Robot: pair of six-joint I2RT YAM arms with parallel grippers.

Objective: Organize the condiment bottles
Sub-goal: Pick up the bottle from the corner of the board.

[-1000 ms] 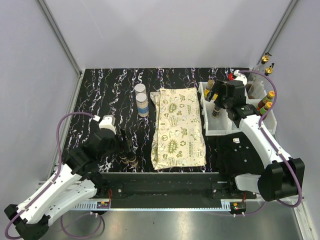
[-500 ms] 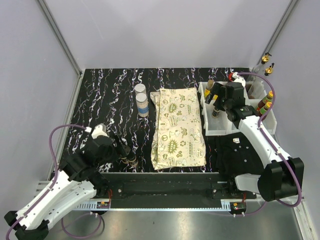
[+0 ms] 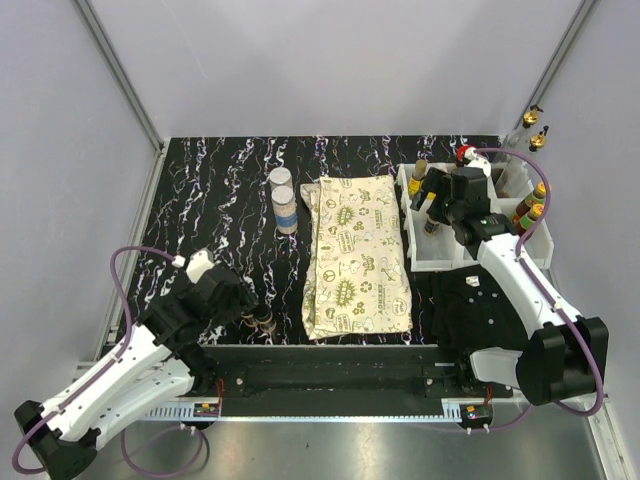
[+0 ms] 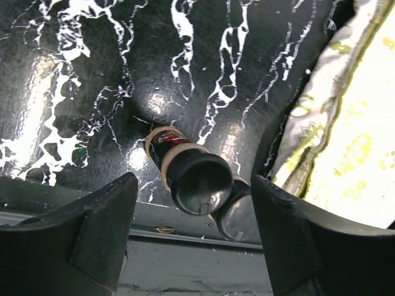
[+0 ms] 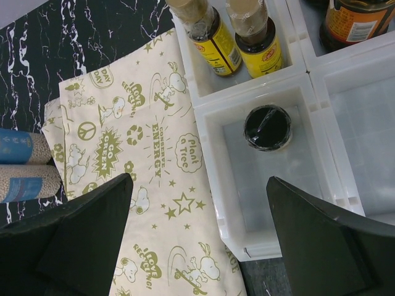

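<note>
Two small dark bottles (image 4: 200, 182) with black caps are seen standing close together at the near edge of the black worktop (image 4: 92, 74), just left of the patterned cloth (image 3: 355, 255). The left gripper (image 3: 247, 308) is held low there. Its jaws are apart, one on each side of the front bottle, with a gap on both sides.

The right gripper (image 5: 199, 185) is held wide open over the white bins (image 5: 210, 123) at the right edge. A black-capped jar (image 5: 266, 127) is seen in one compartment. Two yellow-label bottles (image 5: 213, 31) are seen in the next one. Two clear jars (image 3: 283, 200) are stood left of the cloth.
</note>
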